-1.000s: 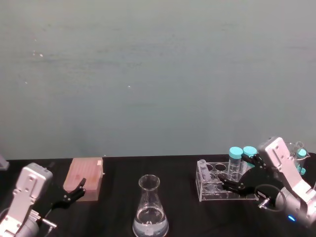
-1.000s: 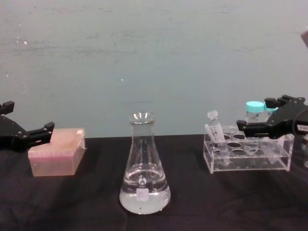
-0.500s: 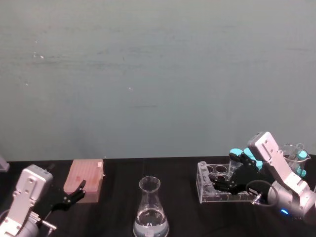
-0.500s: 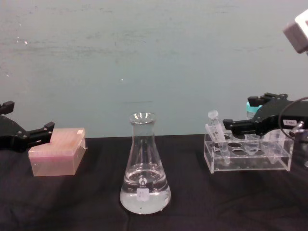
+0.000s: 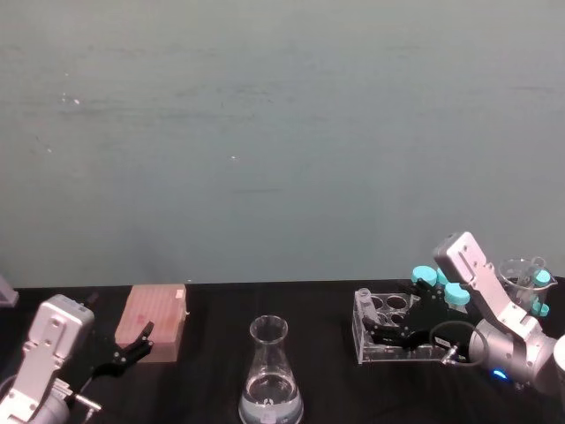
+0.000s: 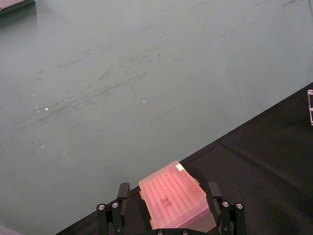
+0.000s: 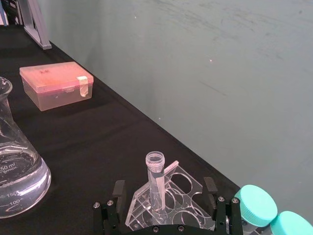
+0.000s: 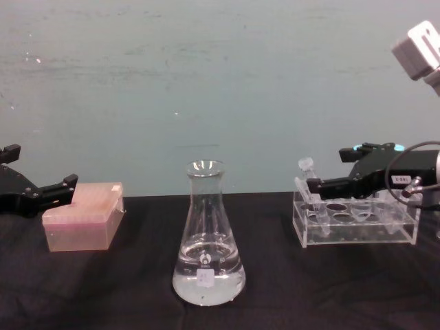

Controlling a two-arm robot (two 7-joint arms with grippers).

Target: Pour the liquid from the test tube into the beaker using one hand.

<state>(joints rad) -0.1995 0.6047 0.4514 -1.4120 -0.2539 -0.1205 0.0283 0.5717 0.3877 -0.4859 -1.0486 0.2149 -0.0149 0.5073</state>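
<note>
The test tube (image 7: 156,180) leans in the end hole of a clear acrylic rack (image 8: 357,227), its open top (image 8: 305,165) poking above it. Whether liquid is in it I cannot tell. My right gripper (image 7: 164,186) is open, one finger on each side of the tube and not touching it; from the chest its fingertips (image 8: 313,185) reach the tube's upper part. The beaker (image 8: 207,240) stands mid-table with clear liquid (image 5: 270,397) in its base. My left gripper (image 6: 167,190) rests open at the far left, in line with a pink box.
The pink lidded box (image 8: 82,223) sits at the left of the black table. Teal-capped tubes (image 7: 257,205) stand in the rack behind my right gripper. A small glass vessel (image 5: 521,274) stands at the far right. A plain grey-green wall closes off the back.
My right gripper has moved left along the rack, from over the teal-capped tubes to the test tube at the rack's end. The left arm and beaker have not moved.
</note>
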